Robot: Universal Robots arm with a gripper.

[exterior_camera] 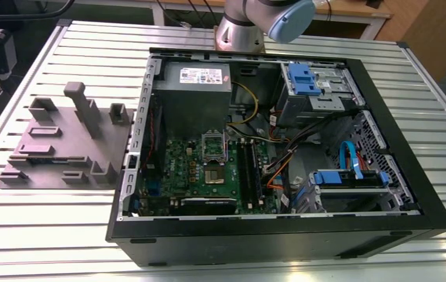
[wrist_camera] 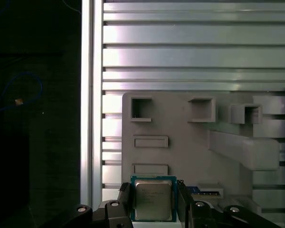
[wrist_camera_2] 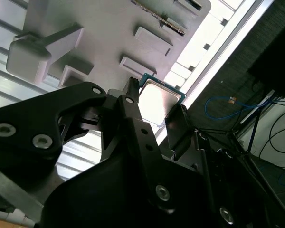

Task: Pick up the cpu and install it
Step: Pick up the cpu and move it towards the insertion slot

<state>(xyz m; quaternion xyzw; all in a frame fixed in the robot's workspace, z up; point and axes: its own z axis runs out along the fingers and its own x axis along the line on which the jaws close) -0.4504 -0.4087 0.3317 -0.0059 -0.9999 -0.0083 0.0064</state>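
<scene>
A: What is seen nearest in the first wrist view?
B: The dark gripper (wrist_camera: 154, 191) is seen, with its fingers (wrist_camera: 125, 197) pressed against two opposite edges of the cpu (wrist_camera: 153, 202). The chip is pinched between them, and its silver top is turned to the camera. Behind it, a grey block (wrist_camera: 180, 152) with recesses is seen on a slatted table (wrist_camera: 190, 57).

A: And in the second wrist view?
B: The gripper (wrist_camera_2: 154, 103) is shown from the side. The cpu (wrist_camera_2: 157, 97) is clamped between the fingers (wrist_camera_2: 132, 102), and the grey block (wrist_camera_2: 109, 33) is seen behind.

A: What is shown in the exterior view?
B: An open computer case (exterior_camera: 285, 235) is laid on the slatted table (exterior_camera: 50, 235), at the centre and right of the frame. A green motherboard (exterior_camera: 180, 155) is seen low in the case and a power-supply box (exterior_camera: 193, 82) above it. The grey block (exterior_camera: 58, 147) is placed at the exterior view's left, just beside the case. Part of the arm (exterior_camera: 262, 20) is seen at the top edge.
</scene>
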